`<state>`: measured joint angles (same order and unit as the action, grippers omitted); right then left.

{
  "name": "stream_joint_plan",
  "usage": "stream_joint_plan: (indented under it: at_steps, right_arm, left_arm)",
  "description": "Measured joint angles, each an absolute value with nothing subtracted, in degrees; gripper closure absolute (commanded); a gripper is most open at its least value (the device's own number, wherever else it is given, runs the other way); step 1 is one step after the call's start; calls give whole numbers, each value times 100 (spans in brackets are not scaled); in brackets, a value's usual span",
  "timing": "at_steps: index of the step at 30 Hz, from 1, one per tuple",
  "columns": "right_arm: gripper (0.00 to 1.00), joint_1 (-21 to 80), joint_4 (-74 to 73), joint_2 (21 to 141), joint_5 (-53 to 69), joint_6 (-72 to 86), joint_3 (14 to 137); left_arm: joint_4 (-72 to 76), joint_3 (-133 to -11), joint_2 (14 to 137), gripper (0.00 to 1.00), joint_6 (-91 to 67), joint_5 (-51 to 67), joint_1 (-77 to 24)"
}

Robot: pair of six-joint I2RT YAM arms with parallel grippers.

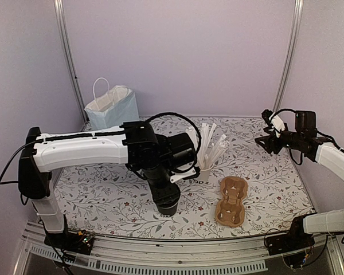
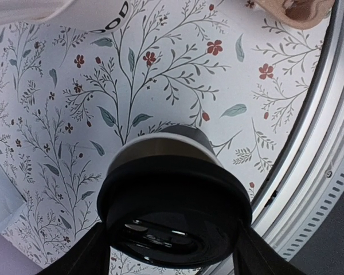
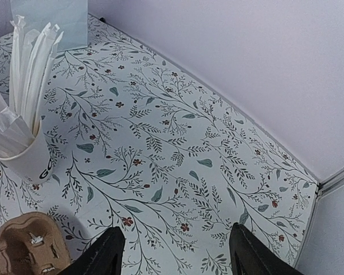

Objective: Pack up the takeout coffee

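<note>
The takeout coffee (image 1: 167, 207) is a black cup with a black lid, standing on the flowered table near the front middle. In the left wrist view the takeout coffee (image 2: 175, 189) fills the lower centre, its lid wedged between my two dark fingers. My left gripper (image 1: 167, 193) reaches down onto it from above, and in its own view my left gripper (image 2: 172, 229) is shut on the lid's sides. My right gripper (image 1: 264, 142) hovers over the back right of the table. In the right wrist view the right gripper (image 3: 175, 235) is open, with only tablecloth between its fingers.
A brown cardboard cup carrier (image 1: 231, 200) (image 3: 28, 246) (image 2: 301, 11) lies right of the coffee. A white cup of wrapped sticks (image 1: 209, 166) (image 3: 28, 154) (image 2: 74, 14) stands behind it. A pale blue paper bag (image 1: 112, 107) (image 3: 49, 20) stands at the back left. The table's metal front rail (image 2: 327, 143) runs close by.
</note>
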<state>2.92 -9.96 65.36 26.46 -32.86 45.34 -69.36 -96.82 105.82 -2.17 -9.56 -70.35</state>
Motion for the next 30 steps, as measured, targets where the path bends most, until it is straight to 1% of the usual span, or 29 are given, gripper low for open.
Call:
stream_joint_plan:
  at_steps: [19, 22, 25, 26, 27, 28, 30]
  right_arm:
    - [33, 292, -1052, 6539, 2888, -3347, 4534]
    - [32, 292, -1079, 6539, 2915, -3350, 4534]
    - [32, 292, -1094, 6539, 2921, -3354, 4534]
    - [32, 292, -1107, 6539, 2926, -3358, 4534]
    - [32, 292, -1118, 6539, 2928, -3365, 4534]
    - [32, 292, -1122, 6541, 2930, -3367, 4534]
    - [32, 292, -1131, 6541, 2932, -3371, 4534]
  left_arm:
    - [-6934, -9682, 10763, 43, -196, -1015, -6930]
    - [-6936, -9697, 10787, 41, -191, -1011, -6930]
    - [-6928, -9745, 10805, 35, -180, -1013, -6930]
    - [-6925, -9751, 10805, 19, -172, -1015, -6930]
    - [-6923, -9756, 10805, 13, -169, -1020, -6930]
    - [-6923, -9756, 10807, 3, -154, -1033, -6930]
    - [-6925, -9765, 10809, 0, -154, -1083, -6930]
